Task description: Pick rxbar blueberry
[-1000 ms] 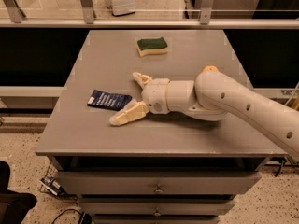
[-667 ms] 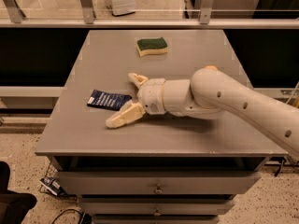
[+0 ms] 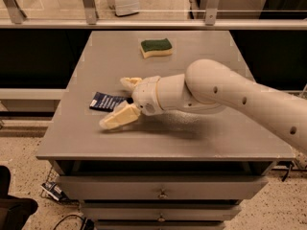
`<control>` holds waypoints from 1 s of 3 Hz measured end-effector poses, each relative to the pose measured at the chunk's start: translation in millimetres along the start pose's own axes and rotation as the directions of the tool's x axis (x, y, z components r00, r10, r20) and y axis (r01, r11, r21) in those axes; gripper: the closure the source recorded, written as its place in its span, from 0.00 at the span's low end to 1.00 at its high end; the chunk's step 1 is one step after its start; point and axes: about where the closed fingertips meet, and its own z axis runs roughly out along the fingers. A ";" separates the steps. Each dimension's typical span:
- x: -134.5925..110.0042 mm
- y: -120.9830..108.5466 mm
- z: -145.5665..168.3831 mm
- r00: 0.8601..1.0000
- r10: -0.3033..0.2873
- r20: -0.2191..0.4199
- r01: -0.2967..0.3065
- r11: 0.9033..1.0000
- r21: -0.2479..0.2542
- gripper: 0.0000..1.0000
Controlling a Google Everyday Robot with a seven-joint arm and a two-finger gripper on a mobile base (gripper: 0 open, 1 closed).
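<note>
End effector gapes around one rxbar blueberry.

Grey table with rxbar blueberry and sponge on it, spread tool at the bar.

I'm not making out any readable txt here. The rxbar blueberry is showing lines of white print on its navy wrapper, but they're too small & blurred to read, so no brand or nr. My gripper is hanging at the bar's right end, fingers spread either side, over the table.
</note>
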 end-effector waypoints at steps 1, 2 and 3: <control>-1.2 6.7 5.2 1.000 0.011 -0.028 -0.012 1.000 -0.027 0.36; 3.0 10.1 10.8 0.998 0.030 -0.049 -0.032 0.998 -0.047 0.66; 4.8 11.3 14.4 0.997 0.032 -0.065 -0.036 0.998 -0.055 0.90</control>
